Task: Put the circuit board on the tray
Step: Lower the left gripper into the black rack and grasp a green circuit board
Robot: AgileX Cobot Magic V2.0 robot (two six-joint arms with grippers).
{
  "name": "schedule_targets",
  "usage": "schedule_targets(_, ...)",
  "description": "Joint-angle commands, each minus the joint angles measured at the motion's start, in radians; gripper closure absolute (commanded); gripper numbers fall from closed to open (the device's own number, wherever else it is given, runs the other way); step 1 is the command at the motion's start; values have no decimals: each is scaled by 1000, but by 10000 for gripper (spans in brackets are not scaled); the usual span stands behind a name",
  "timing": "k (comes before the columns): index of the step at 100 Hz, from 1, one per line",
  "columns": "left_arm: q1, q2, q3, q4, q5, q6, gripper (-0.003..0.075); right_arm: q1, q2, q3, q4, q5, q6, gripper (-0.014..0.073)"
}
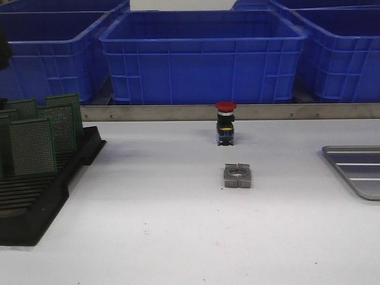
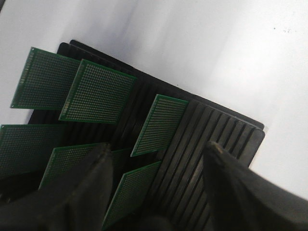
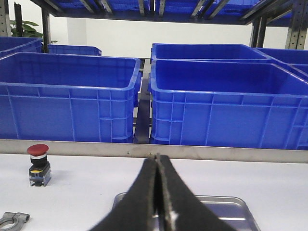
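Note:
Several green perforated circuit boards (image 1: 32, 145) stand upright in a black slotted rack (image 1: 35, 208) at the table's left. In the left wrist view my left gripper (image 2: 158, 146) is open and empty above the rack (image 2: 211, 130), its fingers either side of a board (image 2: 161, 124) and another board (image 2: 134, 192) below it. The silver-grey ribbed tray (image 1: 362, 169) lies at the right edge, with nothing on its visible part. My right gripper (image 3: 157, 157) is shut and empty, hovering over the tray (image 3: 226, 209). Neither gripper shows in the front view.
A red-capped push button (image 1: 225, 123) stands mid-table, with a grey metal block (image 1: 237, 176) with a round hole in front of it. Big blue bins (image 1: 202, 56) line the back behind a metal rail (image 1: 178, 112).

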Motion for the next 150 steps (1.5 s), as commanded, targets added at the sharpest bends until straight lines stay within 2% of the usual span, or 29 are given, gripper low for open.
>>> schedule_targets(1, 1, -17, -29, -54, 30, 47, 326, 2, -17, 3, 2, -78, -10, 663)
schedule_targets(33, -43, 45, -29, -6, 30, 197, 326, 2, -17, 3, 2, -78, -10, 663)
schedule_targets(78, -49, 130, -29, 7, 16, 205, 326, 2, -17, 3, 2, -78, -10, 663)
schedule_targets(150, -49, 153, -29, 44, -56, 215, 326, 2, -17, 3, 2, -78, -10, 663)
